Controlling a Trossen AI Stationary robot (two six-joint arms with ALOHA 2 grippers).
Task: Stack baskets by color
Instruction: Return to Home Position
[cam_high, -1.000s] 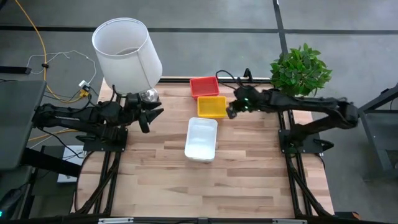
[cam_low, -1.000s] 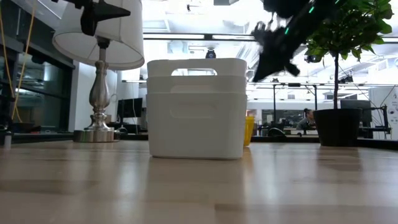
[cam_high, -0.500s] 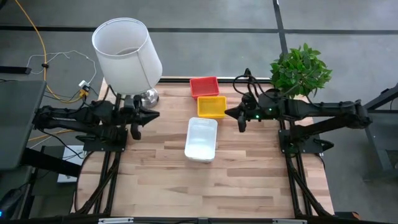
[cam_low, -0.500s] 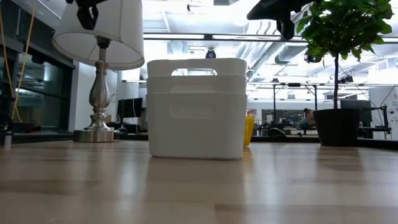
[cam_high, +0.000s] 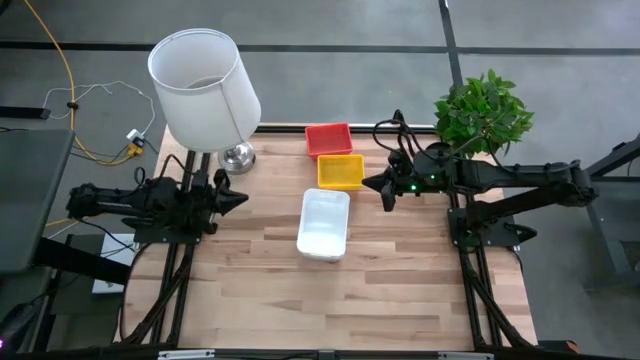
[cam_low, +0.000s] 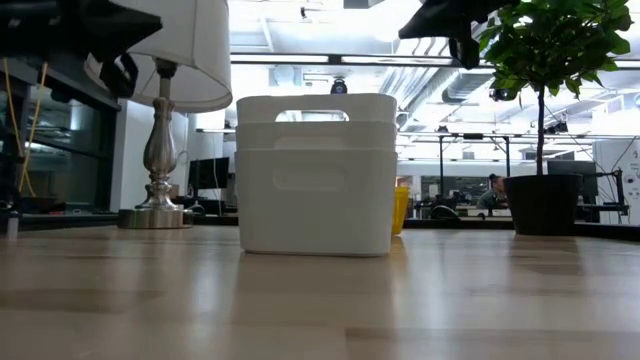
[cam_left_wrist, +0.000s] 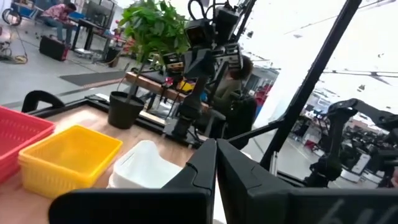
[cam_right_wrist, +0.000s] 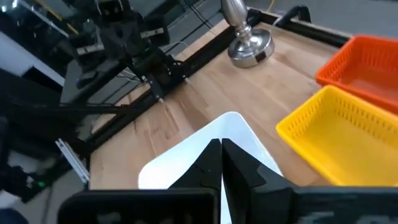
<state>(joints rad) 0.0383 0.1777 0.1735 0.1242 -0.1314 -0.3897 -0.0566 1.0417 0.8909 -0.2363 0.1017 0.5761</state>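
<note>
Left gripper (cam_high: 236, 197) hovers over the table's left edge, fingers pressed together, empty. Right gripper (cam_high: 374, 184), likewise closed, hangs beside the yellow baskets (cam_high: 340, 171), which lie between the red baskets (cam_high: 328, 138) and the white baskets (cam_high: 324, 223).

Red baskets (cam_high: 328, 139), yellow baskets (cam_high: 340, 172), white baskets (cam_high: 324, 224) sit, seemingly stacked.

A pale wooden desk (cam_high: 380, 270) is standing on a grey floor (cam_high: 330, 25), carrying a white-shaded lamp (cam_high: 205, 85) and a potted plant (cam_high: 482, 112) at its far corners. Beyond, ceiling lights (cam_low: 300, 18) are shining over an open workshop where a person (cam_low: 493, 188) is sitting.
</note>
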